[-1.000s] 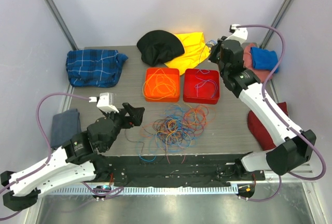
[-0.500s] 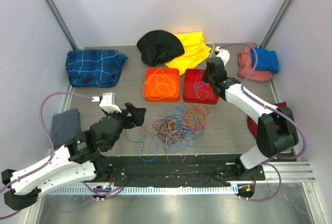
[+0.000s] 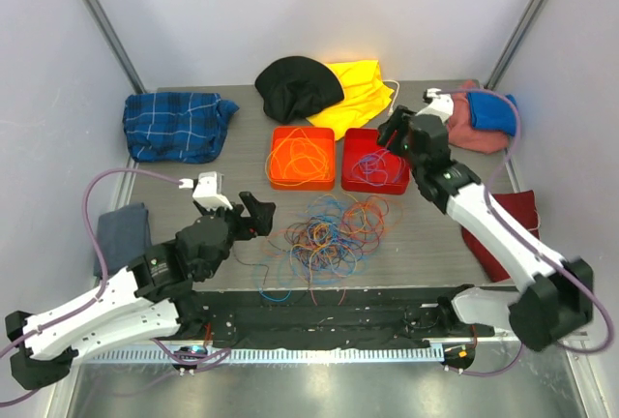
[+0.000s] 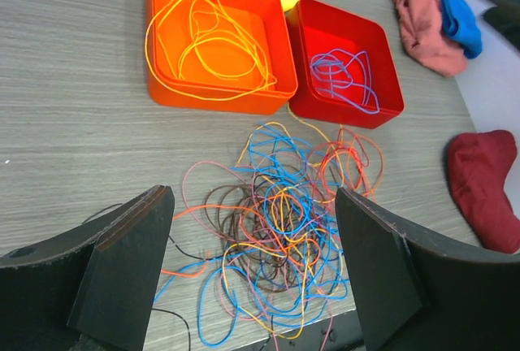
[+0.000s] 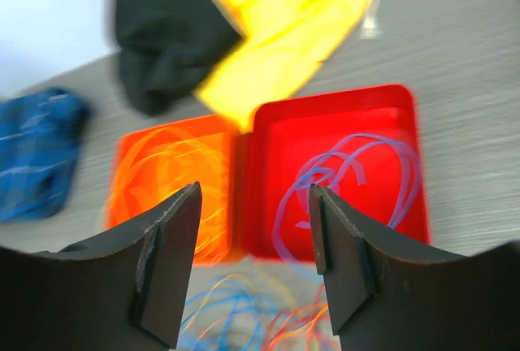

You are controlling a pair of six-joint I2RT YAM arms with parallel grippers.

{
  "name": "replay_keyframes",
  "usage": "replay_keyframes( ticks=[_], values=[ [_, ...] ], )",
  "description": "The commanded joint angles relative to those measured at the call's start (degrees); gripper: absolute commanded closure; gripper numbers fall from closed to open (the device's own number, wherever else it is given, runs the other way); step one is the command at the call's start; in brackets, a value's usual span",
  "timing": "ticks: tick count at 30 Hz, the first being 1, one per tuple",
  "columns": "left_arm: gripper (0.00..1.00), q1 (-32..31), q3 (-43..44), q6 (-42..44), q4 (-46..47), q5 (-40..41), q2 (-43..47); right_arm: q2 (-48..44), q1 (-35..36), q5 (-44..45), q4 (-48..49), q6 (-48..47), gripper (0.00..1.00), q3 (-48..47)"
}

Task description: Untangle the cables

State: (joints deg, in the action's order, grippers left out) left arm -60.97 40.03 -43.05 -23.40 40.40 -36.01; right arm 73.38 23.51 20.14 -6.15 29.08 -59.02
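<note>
A tangle of blue, orange, yellow, brown and pink cables (image 3: 329, 234) lies on the table's near middle, also seen in the left wrist view as a cable tangle (image 4: 284, 229). My left gripper (image 3: 253, 213) hovers just left of it, open and empty (image 4: 252, 205). A yellow-orange cable (image 4: 211, 42) lies coiled in the orange tray (image 3: 302, 186). A purple cable (image 3: 382, 159) lies in the red tray (image 3: 372, 189). My right gripper (image 3: 392, 133) hangs over the red tray's back right, open with nothing between its fingers (image 5: 253, 197).
A blue plaid cloth (image 3: 174, 125) lies back left. Black (image 3: 298, 86) and yellow (image 3: 358, 94) cloths lie behind the trays. Pink and blue cloths (image 3: 484, 118) are back right, a dark red cloth (image 3: 503, 229) at the right edge, a grey cloth (image 3: 121, 234) at the left.
My right gripper went from shut to open while its arm swung over the red tray's back corner. My left arm crept slightly forward, still open.
</note>
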Motion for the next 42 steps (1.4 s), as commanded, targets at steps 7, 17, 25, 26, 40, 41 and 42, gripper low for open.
replay_keyframes(
  ticks=[7,17,25,26,40,41,42],
  values=[
    [0.15,0.24,-0.48,-0.19,5.38,-1.29,-3.62,-18.89,21.47,-5.73,-3.86,5.63,0.43,19.36],
    [0.16,0.24,0.40,-2.04,5.12,-4.54,-8.11,-17.31,32.83,-4.40,2.01,10.20,0.47,27.03],
    [0.16,0.15,-0.66,-3.09,5.12,-4.89,-7.06,-9.94,32.74,-14.68,16.50,18.37,0.46,28.70],
    [0.16,0.24,-0.83,-3.18,4.86,-4.89,-6.80,-9.58,32.83,-15.21,17.22,19.69,0.46,29.05],
    [0.16,0.24,-3.38,-4.24,3.62,-4.37,-2.67,-12.30,33.09,-5.04,6.53,17.52,0.47,27.04],
    [0.16,0.24,-3.55,-4.32,3.88,-4.19,-2.58,-12.39,33.18,-3.11,3.98,16.63,0.47,26.60],
    [0.16,0.24,-3.73,-4.41,3.97,-4.19,-2.57,-11.78,33.18,-1.61,1.35,15.67,0.48,25.98]
  ],
)
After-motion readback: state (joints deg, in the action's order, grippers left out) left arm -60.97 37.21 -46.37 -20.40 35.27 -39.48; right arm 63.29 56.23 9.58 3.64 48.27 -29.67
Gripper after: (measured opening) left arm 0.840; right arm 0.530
